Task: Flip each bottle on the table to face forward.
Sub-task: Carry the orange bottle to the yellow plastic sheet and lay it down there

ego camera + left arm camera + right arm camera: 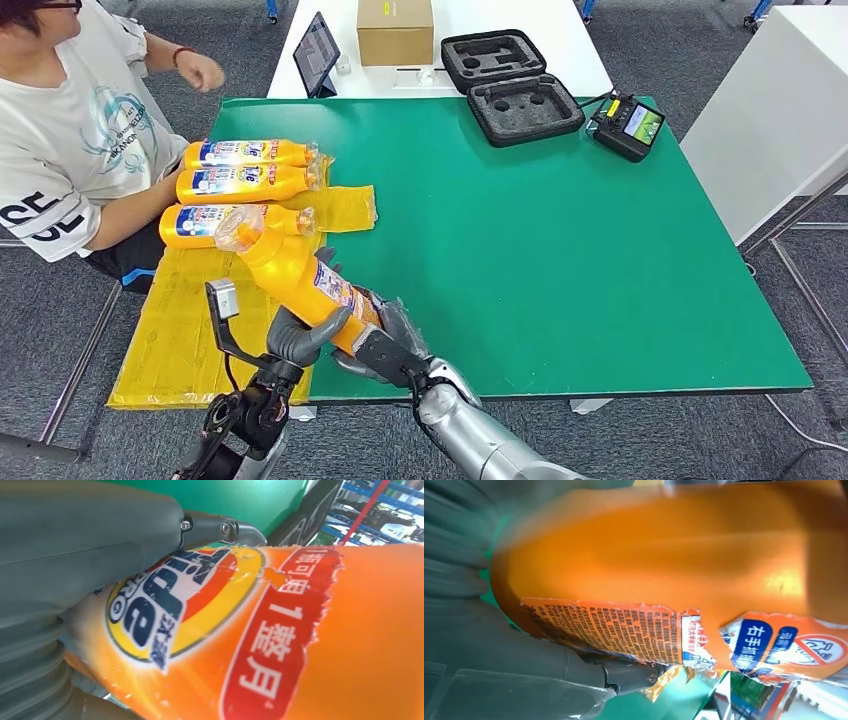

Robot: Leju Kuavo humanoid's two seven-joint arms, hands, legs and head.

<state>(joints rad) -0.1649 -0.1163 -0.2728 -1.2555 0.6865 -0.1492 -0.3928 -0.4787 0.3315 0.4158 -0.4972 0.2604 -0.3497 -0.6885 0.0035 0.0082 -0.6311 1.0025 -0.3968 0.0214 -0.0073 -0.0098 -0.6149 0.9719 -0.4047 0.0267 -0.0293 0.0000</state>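
An orange detergent bottle (295, 275) is held tilted above the table's near left corner, its clear cap end pointing up and away toward the lying bottles. My left hand (298, 338) wraps its lower body from the left, and my right hand (385, 345) grips the base from the right. In the left wrist view the front logo label (165, 615) lies against my left hand (75, 545). Beside my right hand (484, 645), the right wrist view has the torn back label (624, 630). Three more orange bottles (250, 153), (245, 183), (225, 222) lie side by side on a yellow taped sheet.
A seated person (70, 130) leans on the green table (560, 260) at its left edge, close to the lying bottles. At the far side stand an open black foam case (510, 85), a handheld controller (628, 125), a tablet (316, 55) and a cardboard box (395, 30).
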